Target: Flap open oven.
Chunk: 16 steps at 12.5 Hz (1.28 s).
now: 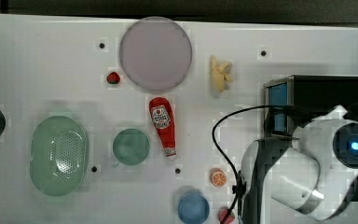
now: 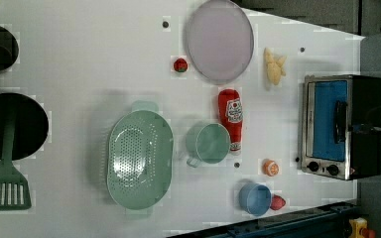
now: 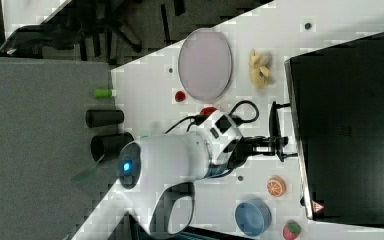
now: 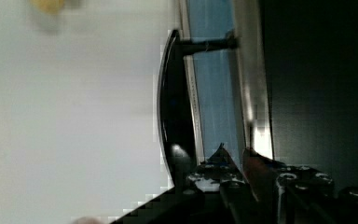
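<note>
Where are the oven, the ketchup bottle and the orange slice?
oven [image 2: 330, 121]: left view, on its blue door glass.
ketchup bottle [image 1: 162, 122]: top view, on its label.
orange slice [image 3: 276, 186]: right view, on its cut face.

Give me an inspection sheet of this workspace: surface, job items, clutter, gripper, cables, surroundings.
Surface: white table, with small dark holes in it.
Job's things: oven at the left view's right; its blue door looks closed, handle curved and dark.
Clutter: purple plate, strawberry, bananas, ketchup bottle, green cup, green colander, orange slice, blue bowl, green spatula across a black pan.
Gripper: gripper at the oven's front, beside the handle; open or shut not clear.
Cables: black cable looping from the arm.
Surroundings: grey floor, black chair legs.
</note>
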Available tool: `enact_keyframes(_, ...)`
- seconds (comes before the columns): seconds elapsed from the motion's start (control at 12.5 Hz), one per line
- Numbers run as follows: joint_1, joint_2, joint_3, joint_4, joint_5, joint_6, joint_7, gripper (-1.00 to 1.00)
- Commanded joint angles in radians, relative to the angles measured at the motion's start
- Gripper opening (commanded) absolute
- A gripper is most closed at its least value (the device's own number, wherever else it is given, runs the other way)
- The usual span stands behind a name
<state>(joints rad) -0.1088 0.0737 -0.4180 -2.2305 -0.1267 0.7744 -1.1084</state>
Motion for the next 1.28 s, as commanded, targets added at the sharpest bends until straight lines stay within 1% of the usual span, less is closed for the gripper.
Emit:
enact_keyframes(0.08,0.005,0.017,0.003,0.006,0.006,0.052,-0.071,-0.65)
enact_keyframes(0.56,0.008,0.058,0.02,-0.008,0.007,0.062,-0.054,-0.65)
enact_keyframes(0.72,0.014,0.067,0.029,-0.014,-0.009,0.08,-0.029,-0.65)
enact_keyframes(0.96,0.043,0.066,0.066,-0.036,-0.087,0.08,0.093,-0.65)
enact_keyframes(1.28,0.085,0.073,0.129,-0.078,-0.229,0.08,0.274,-0.65)
